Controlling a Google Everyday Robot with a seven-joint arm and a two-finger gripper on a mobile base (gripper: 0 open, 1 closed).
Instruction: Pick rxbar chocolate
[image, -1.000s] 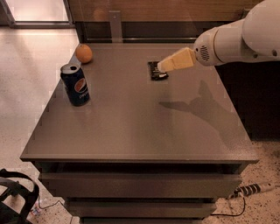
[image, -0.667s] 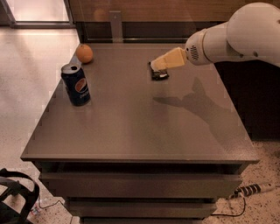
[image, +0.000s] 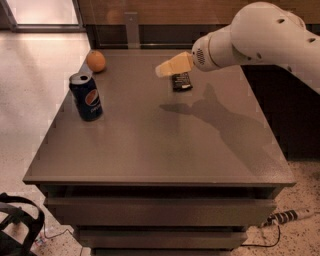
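The rxbar chocolate (image: 182, 82), a small flat bar in a black wrapper, lies on the grey table top (image: 150, 140) toward the back, right of centre. My gripper (image: 161, 70) hangs in the air just above and slightly left of the bar, its pale fingers pointing left. The white arm reaches in from the upper right. The top end of the bar is partly covered by the gripper.
A blue soda can (image: 86, 96) stands upright at the left of the table. An orange fruit (image: 96, 61) sits at the back left corner. Drawers are under the table top. A black object (image: 15, 225) and a cable lie on the floor.
My gripper and arm have moved left and a little up across the back of the table. The bar, once at the fingertips, now lies under the gripper's base. The can and fruit have not moved.
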